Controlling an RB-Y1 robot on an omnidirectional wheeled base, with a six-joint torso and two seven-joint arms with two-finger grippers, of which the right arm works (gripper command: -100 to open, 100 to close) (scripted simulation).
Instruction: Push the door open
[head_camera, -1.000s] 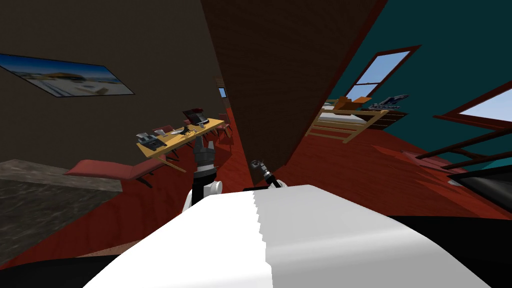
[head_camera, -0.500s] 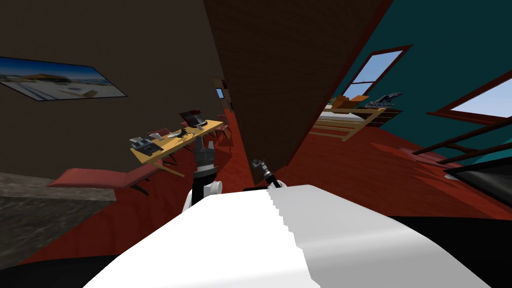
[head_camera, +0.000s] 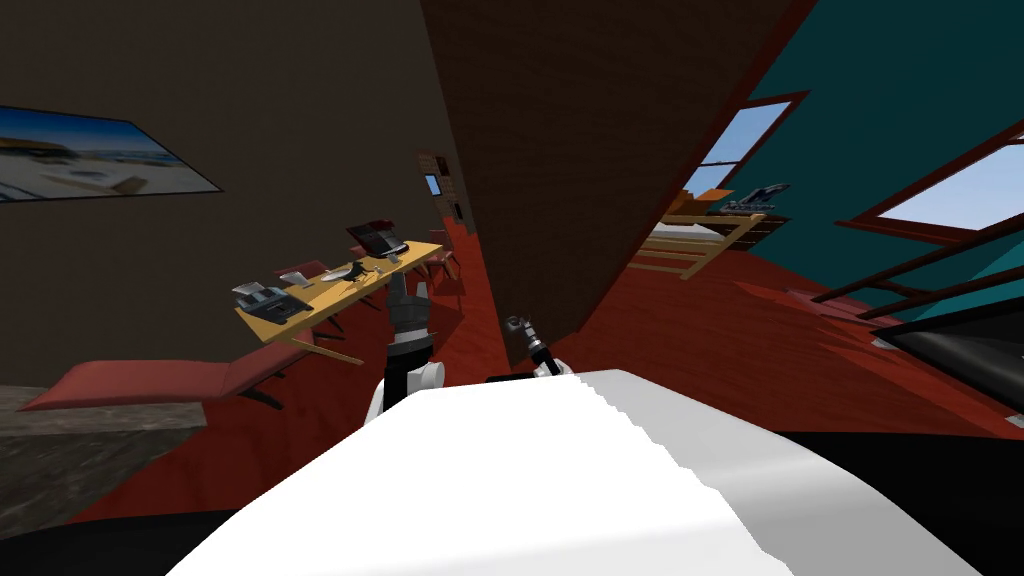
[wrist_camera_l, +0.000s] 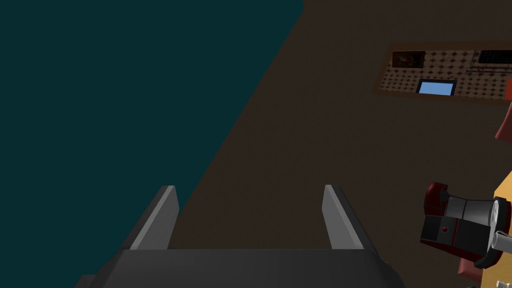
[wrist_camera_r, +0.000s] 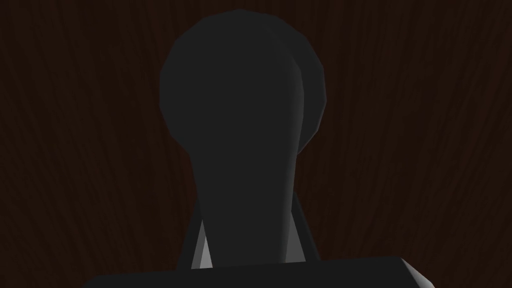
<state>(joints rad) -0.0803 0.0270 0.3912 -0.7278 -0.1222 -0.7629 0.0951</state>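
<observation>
The door (head_camera: 580, 150) is a tall, dark brown wood-grained panel standing straight ahead in the head view. A brown-walled room lies to its left and a teal-walled room to its right. A red wooden floor (head_camera: 700, 350) runs under both rooms. In the right wrist view the same wood grain (wrist_camera_r: 75, 150) stands close behind the hand.

On the left side, a long red lounge chair (head_camera: 170, 378) lies on the floor. Just beyond it stands a yellow wooden tabletop (head_camera: 330, 290). A grey printer (head_camera: 262, 298) sits at its near end and a bulky black-and-red machine at the far end. A framed beach picture (head_camera: 90, 165) hangs on the brown wall above. On the right side, a light wooden bed frame (head_camera: 690, 245) stands beneath a red-framed window (head_camera: 740, 140).

The left gripper (head_camera: 410, 288) is raised in front of the tabletop, apart from the door. In the left wrist view its fingers (wrist_camera_l: 162, 215) stand wide apart, about a third of the picture's width, with nothing between them.

The right gripper (head_camera: 516, 325) is at the door's near edge. In the right wrist view it is closed around the door handle (wrist_camera_r: 240, 100), a dark piece with a rounded head and a narrower neck. The two fingers (wrist_camera_r: 202, 250) show as thin light slivers pressed against either side of the neck. The handle's head stands beyond the fingertips, against the wood.
</observation>
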